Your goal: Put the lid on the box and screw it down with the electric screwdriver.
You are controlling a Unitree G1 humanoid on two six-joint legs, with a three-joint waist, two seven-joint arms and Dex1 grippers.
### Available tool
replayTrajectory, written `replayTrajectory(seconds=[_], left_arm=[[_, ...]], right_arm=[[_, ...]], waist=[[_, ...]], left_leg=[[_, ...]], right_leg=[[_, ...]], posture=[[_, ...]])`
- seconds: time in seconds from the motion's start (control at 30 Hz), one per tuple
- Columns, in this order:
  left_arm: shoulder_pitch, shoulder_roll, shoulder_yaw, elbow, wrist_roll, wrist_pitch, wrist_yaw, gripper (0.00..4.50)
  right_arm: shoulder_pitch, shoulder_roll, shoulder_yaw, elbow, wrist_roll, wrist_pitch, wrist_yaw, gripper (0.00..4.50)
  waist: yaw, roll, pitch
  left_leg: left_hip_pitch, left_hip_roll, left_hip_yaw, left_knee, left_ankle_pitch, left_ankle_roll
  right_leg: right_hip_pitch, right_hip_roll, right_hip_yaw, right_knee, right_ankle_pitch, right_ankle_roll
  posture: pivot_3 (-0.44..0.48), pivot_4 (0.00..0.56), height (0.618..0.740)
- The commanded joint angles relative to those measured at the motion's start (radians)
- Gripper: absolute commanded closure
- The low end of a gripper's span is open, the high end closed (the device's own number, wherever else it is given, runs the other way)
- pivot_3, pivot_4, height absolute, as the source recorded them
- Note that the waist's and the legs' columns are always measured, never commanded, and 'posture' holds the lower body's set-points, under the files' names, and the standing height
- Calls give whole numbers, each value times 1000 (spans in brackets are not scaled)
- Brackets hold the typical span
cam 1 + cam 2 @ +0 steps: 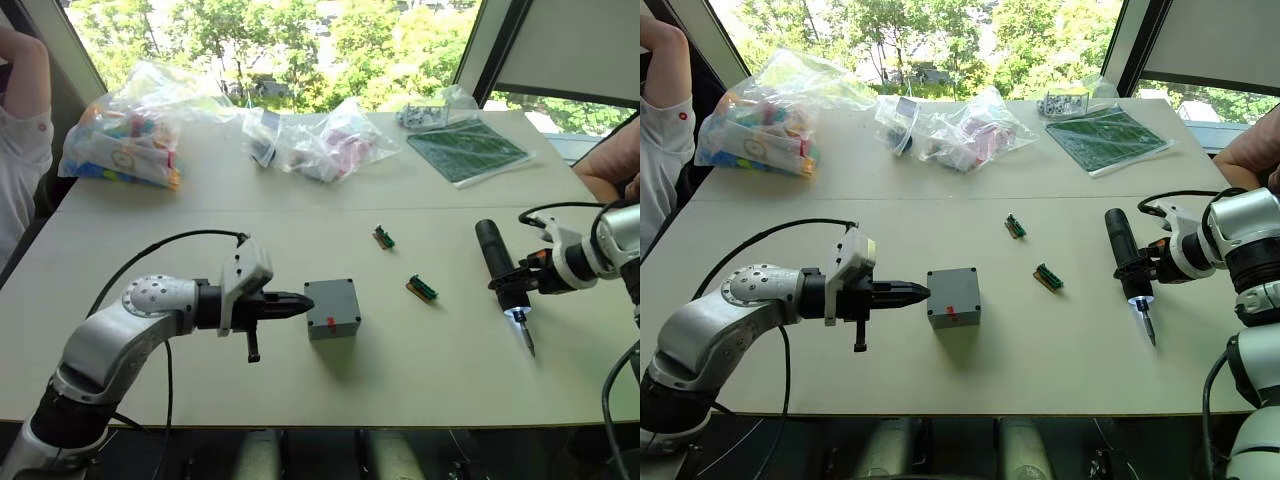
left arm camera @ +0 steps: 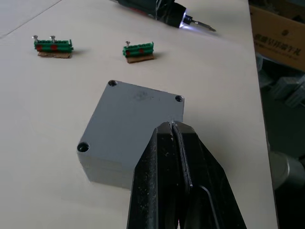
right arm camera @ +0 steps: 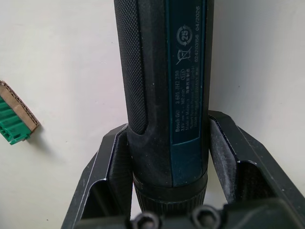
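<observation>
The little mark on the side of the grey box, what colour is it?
Red. The mark sits on the side of the box, clearest in the left eye view.

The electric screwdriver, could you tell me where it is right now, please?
The electric screwdriver is on the table's right side, gripped by the right pincer, beyond two green components.

The electric screwdriver (image 3: 162,90) bears "Bosch GO", "04/2026" and a crossed-bin sign.
</observation>
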Motion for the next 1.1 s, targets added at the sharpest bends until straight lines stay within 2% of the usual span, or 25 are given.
replayTrajectory(seconds=[0.03, 0.1, 0.17, 0.3, 0.4, 0.5, 0.6, 0.7, 0.77, 0.83, 0.97, 1.1], left_arm=[[14, 18, 57, 4, 3, -24, 16, 4500], [25, 28, 79, 23, 7, -32, 19, 4500], [29, 37, 99, 43, 10, -40, 22, 4500], [34, 32, 132, 72, -5, -39, 36, 4500], [59, 28, 136, 91, 0, -42, 40, 4500], [79, 37, 97, 114, 42, -56, 35, 4500], [71, 47, 64, 145, 80, -79, 23, 4500], [19, 20, -34, 217, 145, -112, 6, 4500], [-5, -4, -80, 253, 175, -132, -5, 4500], [-28, -29, -130, 283, 207, -151, -14, 4500], [-59, -64, -186, 302, 236, -165, -36, 4500], [-95, -96, -235, 354, 293, -216, -45, 4500]], right_arm=[[-40, -14, -4, 14, -55, -23, 34, 1036], [-48, -12, -6, 11, -72, -33, 52, 399], [-63, -6, -18, 24, -92, -48, 51, 17], [-83, -3, -51, 43, -135, -156, 48, 17], [-101, 1, -119, 21, -138, -364, 75, 17], [-60, 31, -254, -117, -61, -556, 126, 17], [34, 53, -333, -292, 4, -615, 177, 17], [245, 56, -295, -688, 136, -503, 263, 17], [325, 67, -291, -842, 186, -470, 273, 17], [402, 59, -249, -962, 154, -486, 250, 17], [484, 60, -222, -1063, 137, -476, 203, 17], [519, 87, -178, -1087, 94, -503, 159, 17]], waist=[[-1, 0, 0], [-1, 0, 0], [-2, 0, 0], [-2, 0, 0], [-2, 0, 0], [-5, 0, 0], [-2, 0, 0], [10, -2, -1], [9, -2, -1], [9, -2, -1], [6, -4, -1], [4, -5, -1]], left_leg=[[0, 0, 0, 0, 0, 0], [1, 0, 0, 0, 0, 0], [1, 0, 0, 0, 0, 0], [1, 0, 0, 0, 0, 0], [1, 0, 0, 0, 0, 0], [1, 0, 1, 0, 0, 0], [2, 1, 0, -1, 0, 0], [3, 1, -3, -1, 0, -1], [3, 1, -4, -1, 0, -1], [2, 0, -3, 0, 0, -1], [2, 0, -3, 3, 1, -2], [5, 0, -3, 3, 4, -6]], right_leg=[[0, 0, 0, 1, 0, 0], [0, 0, 0, 1, 0, 0], [0, 1, 0, 2, 0, 0], [-1, 1, 0, 2, 1, 0], [-1, 0, 0, 2, 1, 0], [-1, 1, 1, 2, 1, 1], [0, 2, 1, 2, 3, 4], [2, 3, -2, 3, 2, 4], [4, 2, -3, 2, 2, 5], [4, 0, -2, 2, 2, 5], [5, -1, -2, 2, 1, 2], [7, 0, -2, 2, 3, 1]], posture=[[0, 150, 740], [0, 150, 740], [0, 150, 740], [0, 150, 740], [0, 150, 740], [0, 150, 740], [0, 150, 740], [0, 150, 740], [0, 150, 740], [0, 150, 740], [0, 150, 740], [0, 150, 740]])
